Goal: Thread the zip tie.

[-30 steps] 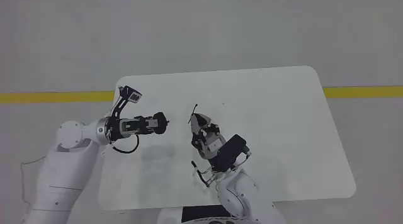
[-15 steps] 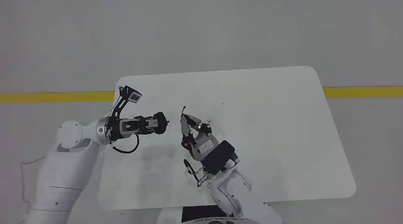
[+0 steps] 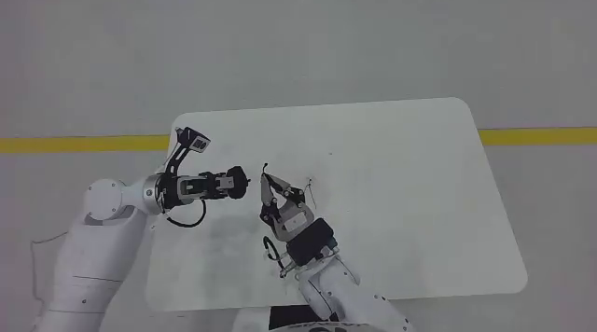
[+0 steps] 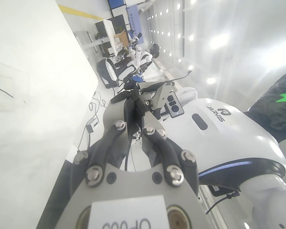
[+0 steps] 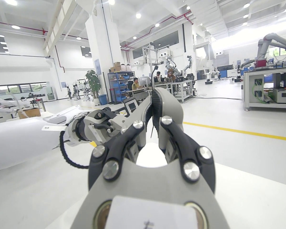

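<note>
Right hand (image 3: 270, 192) was clenched on the black zip tie (image 5: 155, 67), pinching it partway along. The headed end stood out past the fingertips and the tail ran back between the fingers. It hung over the left part of the desk (image 3: 410, 145), just beside the left hand (image 3: 239, 181) but apart from it, with a narrow gap between the two. The left hand had its fingers pressed together; whether they held anything could not be told. It sat close to the desk's left edge, with the rounded near-left corner below it. Most of the white top stretched away to the right of both hands and on toward the far edge.

Against a second earlier, the right hand had slid leftward across the desk, carrying the tie and closing most of the gap. The left hand had kept its place.

Counted: two hands, one gripped zip tie, one desk, and one thin dark strand (image 4: 2, 90) lying on the desk, too faint to identify.
</note>
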You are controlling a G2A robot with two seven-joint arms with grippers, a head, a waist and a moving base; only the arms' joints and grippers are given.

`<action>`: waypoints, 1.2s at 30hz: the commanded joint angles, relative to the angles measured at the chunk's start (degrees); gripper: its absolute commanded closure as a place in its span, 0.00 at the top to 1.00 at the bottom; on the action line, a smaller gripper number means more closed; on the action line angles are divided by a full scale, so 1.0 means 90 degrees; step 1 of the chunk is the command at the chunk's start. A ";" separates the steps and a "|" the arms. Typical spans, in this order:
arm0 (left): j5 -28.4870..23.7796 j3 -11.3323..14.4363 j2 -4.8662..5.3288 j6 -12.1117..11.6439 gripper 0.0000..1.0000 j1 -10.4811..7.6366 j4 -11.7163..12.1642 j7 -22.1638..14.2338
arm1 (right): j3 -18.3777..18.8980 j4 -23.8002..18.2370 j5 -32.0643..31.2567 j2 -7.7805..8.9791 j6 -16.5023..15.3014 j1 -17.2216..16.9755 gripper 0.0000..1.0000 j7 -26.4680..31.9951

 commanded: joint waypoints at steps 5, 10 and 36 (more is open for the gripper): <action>0.0000 0.0000 0.0000 0.0000 0.00 0.0000 0.0000 0.0000 | 0.0001 0.0000 -0.0001 0.0000 -0.0002 0.0000 0.00 0.0000; 0.0094 0.0128 -0.0009 0.0143 0.00 0.0036 0.0136 0.0548 | 0.0001 0.0000 -0.0001 0.0000 -0.0002 0.0000 0.00 0.0000; 0.0296 0.0753 -0.0081 0.0000 0.00 -0.0248 0.0408 0.1261 | 0.0001 0.0000 -0.0001 0.0000 -0.0002 0.0000 0.00 0.0000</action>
